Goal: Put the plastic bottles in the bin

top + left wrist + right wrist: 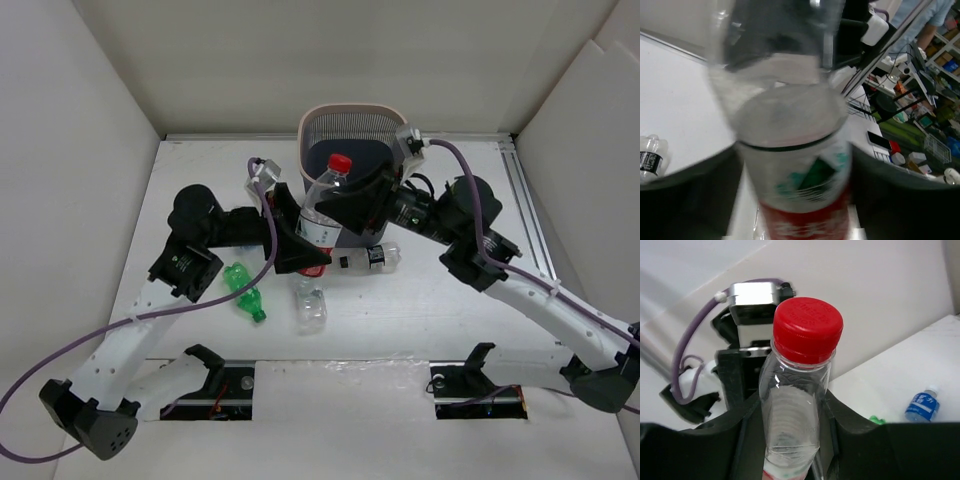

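Top view: red-capped bottle (pixel 322 205) is upright in the air, just in front of the bin (pixel 352 110) and above its rim. Left gripper (pixel 305 245) is clamped on the label band and right gripper (pixel 360 205) on the upper body. On the table (pixel 450 300), a green bottle (pixel 243 292), a clear bottle (pixel 310 306) and a black-label bottle (pixel 365 260) lie close under the arms. Open surface to the right and near side.

Left wrist: blurred. The bottle (pixel 792 145) fills the gap and both fingers press its sides. Red band with white lettering, teal marks above it, unreadable. Black-label bottle (pixel 650 160) far left, print too small to read.

Right wrist: fingers hug the clear ribbed shoulder (pixel 800 390) under the red cap (pixel 807 327). A blue-label bottle (pixel 922 407) lies on the table, text illegible.
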Controlling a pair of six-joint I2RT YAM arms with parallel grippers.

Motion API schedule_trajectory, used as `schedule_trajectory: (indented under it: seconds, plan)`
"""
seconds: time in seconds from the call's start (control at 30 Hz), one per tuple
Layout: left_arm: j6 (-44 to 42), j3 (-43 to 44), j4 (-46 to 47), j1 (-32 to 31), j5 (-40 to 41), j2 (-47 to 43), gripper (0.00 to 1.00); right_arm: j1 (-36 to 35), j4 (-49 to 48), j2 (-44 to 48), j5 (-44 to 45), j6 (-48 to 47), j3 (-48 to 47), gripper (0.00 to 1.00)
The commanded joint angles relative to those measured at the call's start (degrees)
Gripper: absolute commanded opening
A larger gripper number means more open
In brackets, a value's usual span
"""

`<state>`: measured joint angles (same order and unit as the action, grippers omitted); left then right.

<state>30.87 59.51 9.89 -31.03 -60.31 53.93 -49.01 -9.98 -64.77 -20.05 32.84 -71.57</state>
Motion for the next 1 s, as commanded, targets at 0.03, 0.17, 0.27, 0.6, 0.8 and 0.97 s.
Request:
schedule_trajectory:
  seconds: [0.03,0.17,0.27,0.6,0.8,0.97]
  plan:
    - [4.2,-0.6,9.9,0.2,-0.2,-1.7,0.26,-0.6,-6.5,-1.7,0.9,-0.4,-3.6,0.21]
    - [0.9,5.0,2.4,0.2,11.2,-0.5,0.07,-0.6,-2.7,1.0,8.2,-3.2,-4.1,1.00]
    - [-1.0,12.6,-4.1,0.2,23.0,4.8,0.06,-0.6,7.4,6.2,23.5,-4.6,-4.6,1.00]
    - [-10.2,36.9,-4.2,0.2,44.8,28.8,0.04,-0.1,25.5,21.3,43.7,-4.1,3.4,1.00]
    - [-12.9,44.8,-2.4,0.2,48.4,40.4,1.00,-0.1,32.4,23.6,46.4,-1.7,4.4,1.00]
    - [-12.9,52.4,-10.1,0.2,49.3,43.0,1.00,-0.1,46.2,19.4,55.2,8.8,5.3,1.00]
